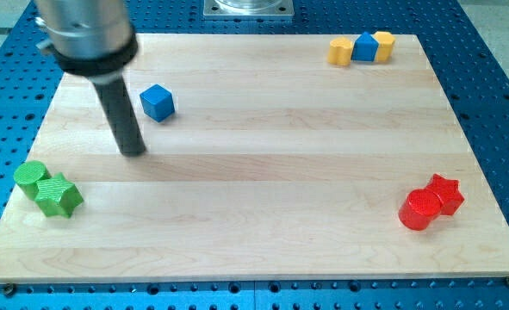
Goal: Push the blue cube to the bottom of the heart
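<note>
While my moving tip [133, 151] is down-left, blue cube [158, 102] near, apart.

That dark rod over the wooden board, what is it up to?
It belongs to a robot arm that pushes blocks around. My tip is moving just over the board, just below and to the view's left of the blue cube, not touching it. The task names a heart, but I cannot pick one out for certain among the other blocks.
</note>
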`<move>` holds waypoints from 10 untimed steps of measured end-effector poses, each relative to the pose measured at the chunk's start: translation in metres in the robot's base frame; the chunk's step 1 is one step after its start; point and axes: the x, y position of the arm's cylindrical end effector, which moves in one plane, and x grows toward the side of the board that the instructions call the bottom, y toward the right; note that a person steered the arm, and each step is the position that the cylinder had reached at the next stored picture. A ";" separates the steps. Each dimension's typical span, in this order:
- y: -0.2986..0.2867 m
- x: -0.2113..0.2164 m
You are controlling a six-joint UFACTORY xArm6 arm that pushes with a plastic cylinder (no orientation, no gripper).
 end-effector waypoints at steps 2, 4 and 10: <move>0.076 -0.060; 0.044 -0.106; 0.262 -0.065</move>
